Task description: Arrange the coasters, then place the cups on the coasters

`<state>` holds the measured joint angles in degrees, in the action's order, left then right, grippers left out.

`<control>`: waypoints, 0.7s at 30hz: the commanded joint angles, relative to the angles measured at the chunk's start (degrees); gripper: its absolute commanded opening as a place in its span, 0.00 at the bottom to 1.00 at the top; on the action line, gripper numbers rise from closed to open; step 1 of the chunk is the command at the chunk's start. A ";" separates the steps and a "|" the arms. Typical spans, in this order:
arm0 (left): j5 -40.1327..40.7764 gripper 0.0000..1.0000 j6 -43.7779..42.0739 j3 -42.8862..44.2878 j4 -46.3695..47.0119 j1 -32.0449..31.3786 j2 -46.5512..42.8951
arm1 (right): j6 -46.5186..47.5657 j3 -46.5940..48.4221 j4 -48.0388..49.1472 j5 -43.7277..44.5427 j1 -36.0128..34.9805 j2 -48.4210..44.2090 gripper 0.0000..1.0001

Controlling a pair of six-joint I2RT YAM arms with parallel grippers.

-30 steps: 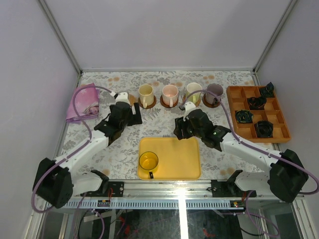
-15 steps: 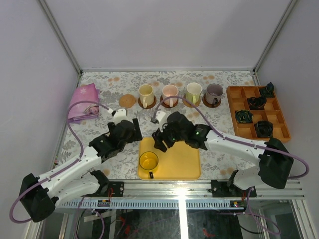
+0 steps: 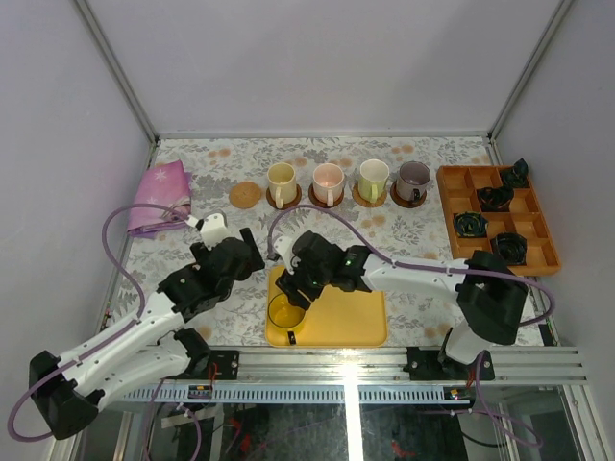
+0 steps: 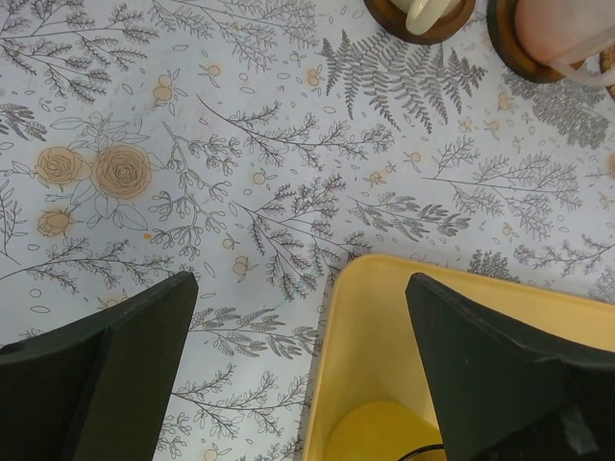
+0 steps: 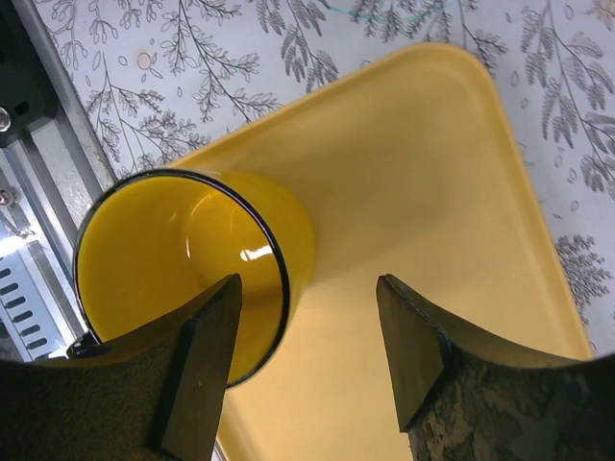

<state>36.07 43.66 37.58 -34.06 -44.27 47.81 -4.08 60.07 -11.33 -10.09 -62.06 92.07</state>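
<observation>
Pink cloth (image 3: 159,197) lies at far left; the left gripper (image 4: 298,288) hangs over the patterned table (image 4: 240,144) at the left edge of the yellow tray (image 3: 351,312), jaws spread wide, holding nothing; one tan coaster (image 3: 246,195) lies bare at the left end of the back row; the yellow cup (image 5: 183,269) stands on the tray's near-left corner; the right gripper (image 5: 307,288) straddles its rim, jaws parted, one finger over the mouth, one outside; contact cannot be confirmed; cream cup (image 3: 282,181), pink cup (image 3: 328,180), pale green cup (image 3: 373,177) and purple-grey cup (image 3: 414,178) each sit on a coaster; orange compartment box (image 3: 538,254) at far right.
</observation>
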 commanded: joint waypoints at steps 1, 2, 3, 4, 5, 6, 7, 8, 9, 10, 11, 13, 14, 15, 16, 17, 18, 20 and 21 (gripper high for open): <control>3.14 0.91 2.10 -1.17 0.08 -0.31 -2.12 | 0.96 4.47 0.87 -0.78 -1.84 2.70 0.66; 3.13 0.91 2.27 -1.50 0.21 -0.25 -2.53 | 0.92 4.84 1.06 -0.85 -2.10 2.84 0.65; 3.12 0.91 2.49 -1.73 0.30 -0.32 -2.70 | 0.93 5.26 1.25 -0.89 -2.32 4.57 0.66; 3.17 0.91 2.67 -1.99 0.31 -0.29 -2.94 | 0.96 5.59 1.47 -0.83 -2.58 5.36 0.66; 3.27 0.91 2.80 -2.13 0.31 -0.29 -3.14 | 0.87 5.88 1.72 -0.69 -2.82 6.04 0.66; 3.30 0.91 2.90 -2.24 0.31 -0.30 -3.19 | 0.79 6.16 2.00 -0.34 -2.88 6.49 0.66; 3.30 0.91 2.92 -2.32 0.35 -0.37 -3.34 | 0.70 6.33 2.23 0.08 -2.96 6.84 0.66; 3.34 0.91 2.88 -2.34 0.44 -0.29 -3.47 | 0.54 6.43 2.27 0.78 -3.02 7.18 0.65; 3.32 0.91 2.73 -2.34 0.55 -0.29 -3.58 | 0.38 6.49 2.46 1.63 -3.05 7.43 0.65; 3.30 0.91 2.55 -2.34 0.72 -0.27 -3.51 | 0.13 6.47 2.60 2.36 -3.09 7.49 0.63; 3.26 0.91 2.30 -2.29 0.94 -0.29 -3.37 | -0.21 6.34 2.80 3.34 -3.07 7.38 0.59; 2.94 0.91 1.94 -2.25 1.31 -0.23 -2.86 | -1.25 5.62 3.36 5.51 -3.11 6.78 0.49; 2.74 0.91 1.81 -2.17 1.55 -0.27 -2.61 | -1.76 5.28 3.71 6.77 -3.11 6.31 0.43; 2.55 0.91 1.66 -2.16 1.81 -0.29 -2.35 | -2.50 4.82 3.83 8.21 -3.08 5.76 0.36; 2.17 0.91 1.50 -2.16 2.18 -0.22 -2.05 | -3.26 4.36 3.99 9.82 -3.07 5.29 0.30; 1.73 0.92 1.32 -2.21 2.59 -0.29 -1.72 | -4.17 3.90 4.11 11.58 -3.06 4.67 0.23; 1.38 0.91 1.07 -2.21 3.08 -0.34 -1.35 | -5.06 3.40 4.15 13.32 -3.06 4.05 0.17; 0.53 0.91 0.54 -2.25 4.17 -0.33 -0.70 | -7.28 2.53 3.85 17.37 -3.07 3.48 0.06; 0.12 0.91 0.09 -2.25 4.64 -0.26 -0.27 | -8.51 2.32 3.48 19.91 -3.06 2.26 0.01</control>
<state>37.67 44.93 35.20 -33.98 -44.23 46.59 -7.57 63.02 -9.26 -0.84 -65.14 98.67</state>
